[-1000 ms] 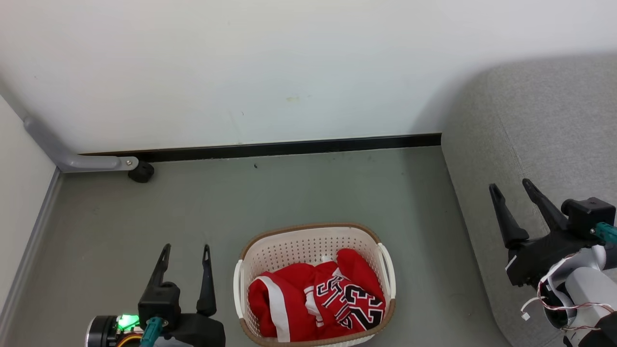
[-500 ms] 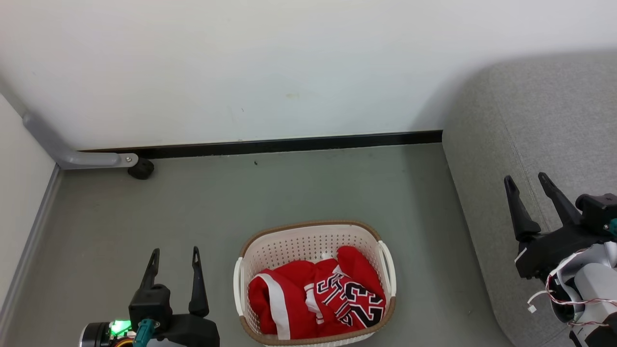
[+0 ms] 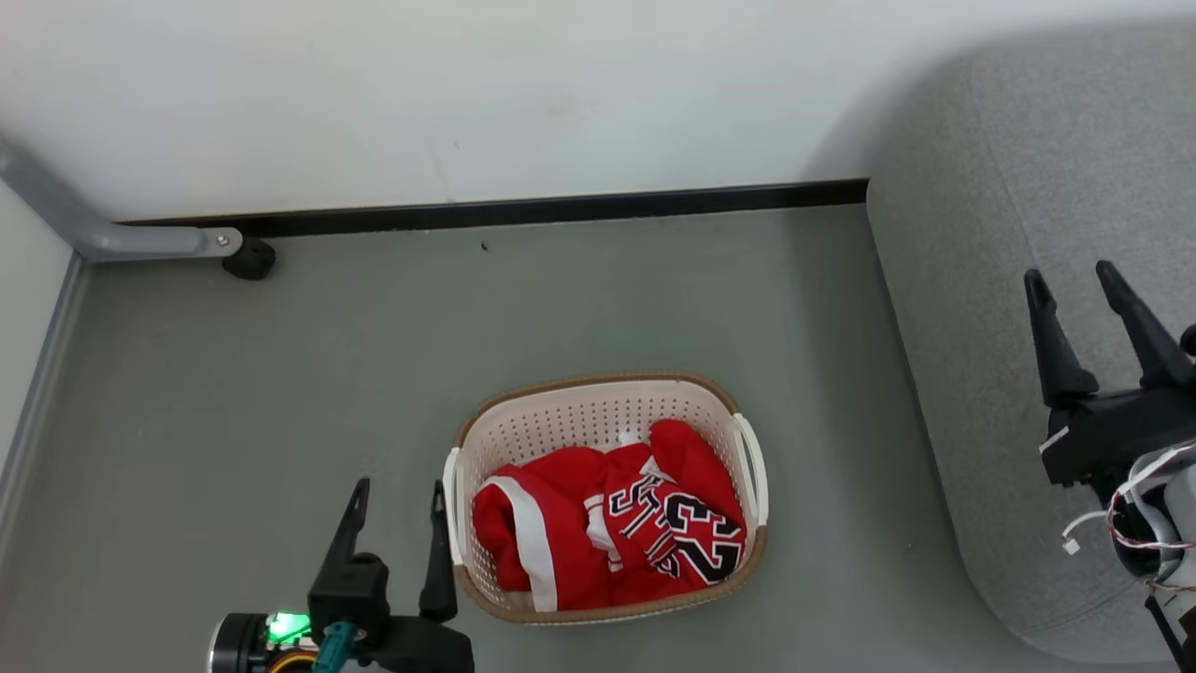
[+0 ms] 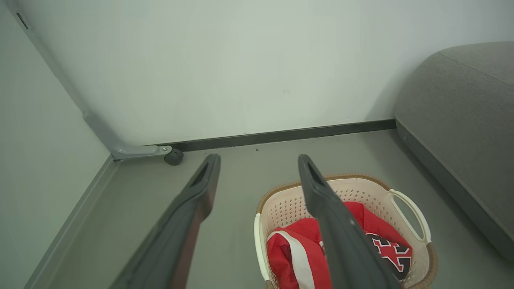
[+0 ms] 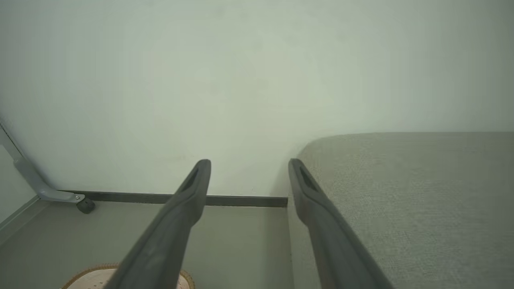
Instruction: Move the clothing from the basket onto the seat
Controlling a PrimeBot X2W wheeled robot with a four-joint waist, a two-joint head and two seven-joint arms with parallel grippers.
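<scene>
Head view, lower middle of the frame: the clothing lies bunched inside the basket, filling its nearer half. The red jersey with the black-and-white 23 sits at the right of the heap, and the red garment with the wide white stripe sits at the left. Behind the heap the basket's perforated cream wall is bare, and a white handle shows on each side under the brown rim. The basket stands on the grey-green floor. My left pincer is at the bottom of the frame just left of the basket. Its two dark fingers are apart with nothing between them, the right one close beside the basket's left handle; I cannot tell whether they touch. In my left wrist view that finger crosses in front of the red heap. The seat fills the right side of the frame, well apart from the basket, with bare floor between them. My right pincer shows in front of the seat at the right edge, fingers spread and holding nothing; in my right wrist view they point at the white wall just left of the seat's far corner. A black skirting strip runs along the foot of the wall. At the upper left a grey metal leg ends in a small black wheel.
</scene>
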